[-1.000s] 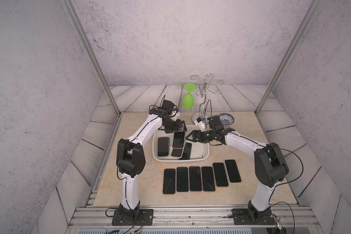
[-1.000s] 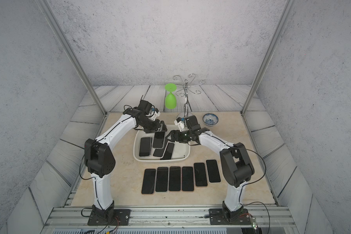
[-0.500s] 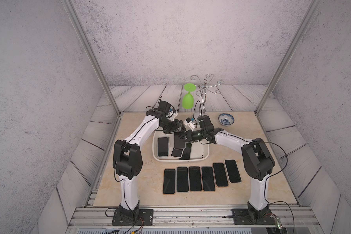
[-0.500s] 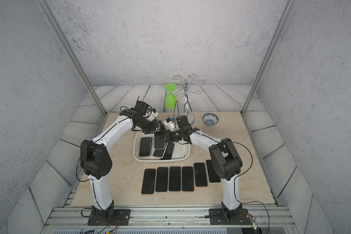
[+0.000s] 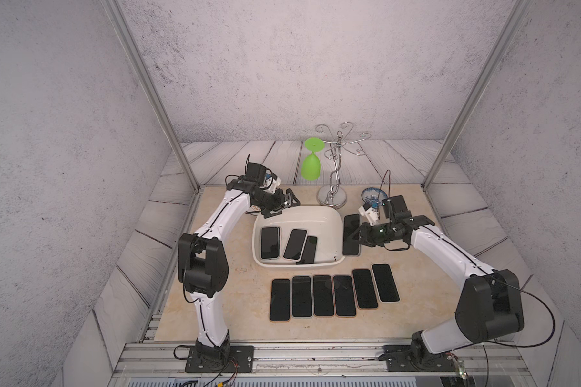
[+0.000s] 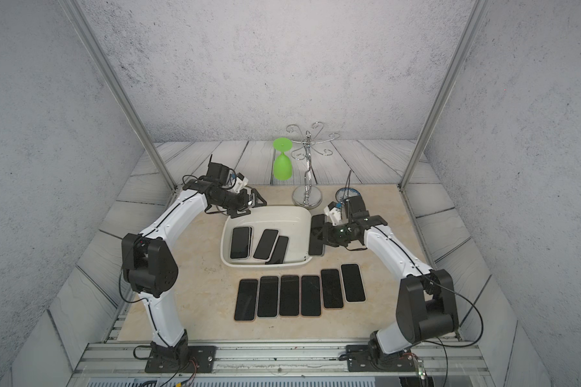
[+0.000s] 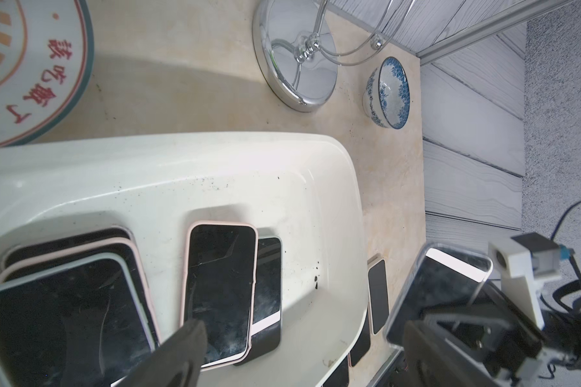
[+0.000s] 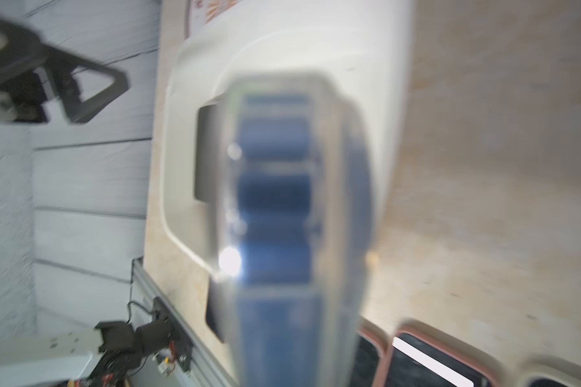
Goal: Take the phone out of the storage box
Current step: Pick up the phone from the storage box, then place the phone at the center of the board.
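The right fingers (image 5: 361, 235) pinch a black-screened phone in a clear case (image 5: 350, 228), holding it tilted just outside the right wall of the shallow white plastic storage box (image 5: 299, 216), over the beige table (image 5: 235, 284). The left fingers (image 7: 178, 355) stand spread above the box's far left corner. More dark phones (image 5: 295, 244) lie inside the box.
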Robot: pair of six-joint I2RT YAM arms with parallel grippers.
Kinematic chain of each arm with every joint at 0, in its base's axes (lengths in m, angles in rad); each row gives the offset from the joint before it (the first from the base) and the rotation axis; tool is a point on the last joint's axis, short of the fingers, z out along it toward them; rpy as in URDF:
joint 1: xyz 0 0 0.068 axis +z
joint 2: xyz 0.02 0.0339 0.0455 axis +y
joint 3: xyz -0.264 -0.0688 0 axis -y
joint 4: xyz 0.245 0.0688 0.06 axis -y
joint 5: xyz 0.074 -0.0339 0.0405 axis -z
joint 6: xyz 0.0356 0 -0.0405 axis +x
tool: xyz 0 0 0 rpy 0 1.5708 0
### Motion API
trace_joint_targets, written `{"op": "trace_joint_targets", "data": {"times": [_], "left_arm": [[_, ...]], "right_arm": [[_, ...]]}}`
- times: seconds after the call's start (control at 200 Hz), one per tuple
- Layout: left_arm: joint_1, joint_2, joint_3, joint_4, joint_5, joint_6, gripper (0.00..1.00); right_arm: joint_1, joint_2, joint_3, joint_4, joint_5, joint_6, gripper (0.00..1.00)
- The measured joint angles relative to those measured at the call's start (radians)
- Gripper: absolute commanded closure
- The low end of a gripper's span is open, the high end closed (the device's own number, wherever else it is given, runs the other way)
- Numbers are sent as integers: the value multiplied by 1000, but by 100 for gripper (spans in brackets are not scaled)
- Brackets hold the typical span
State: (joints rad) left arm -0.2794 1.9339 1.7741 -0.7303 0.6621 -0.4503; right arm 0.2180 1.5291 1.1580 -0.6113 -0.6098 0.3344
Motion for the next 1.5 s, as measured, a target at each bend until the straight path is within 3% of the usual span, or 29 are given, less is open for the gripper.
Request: {"op": "trace_joint_targets", "data": {"times": [0.275, 0.761, 0.976, 1.036, 1.346, 1.501], "left_arm": [[-10, -17, -44, 3, -30, 16, 2], [-10, -21, -62, 8, -50, 28, 2], [-10, -19, -62, 9, -56, 27, 2], [-10, -16, -62, 10, -56, 27, 2], [-53, 43, -59, 16, -84, 23, 2], [-83, 90, -39, 3, -127, 25, 2]], "right_arm": [[-23, 312, 146, -142, 95, -126, 100], [-59, 417, 163, -148, 43, -167, 100], [-90, 452, 154, -135, 39, -186, 46], [-105, 461, 148, -133, 32, -183, 38], [-142, 459, 163, -148, 39, -188, 33], [-146, 455, 174, -159, 64, -177, 22]]}}
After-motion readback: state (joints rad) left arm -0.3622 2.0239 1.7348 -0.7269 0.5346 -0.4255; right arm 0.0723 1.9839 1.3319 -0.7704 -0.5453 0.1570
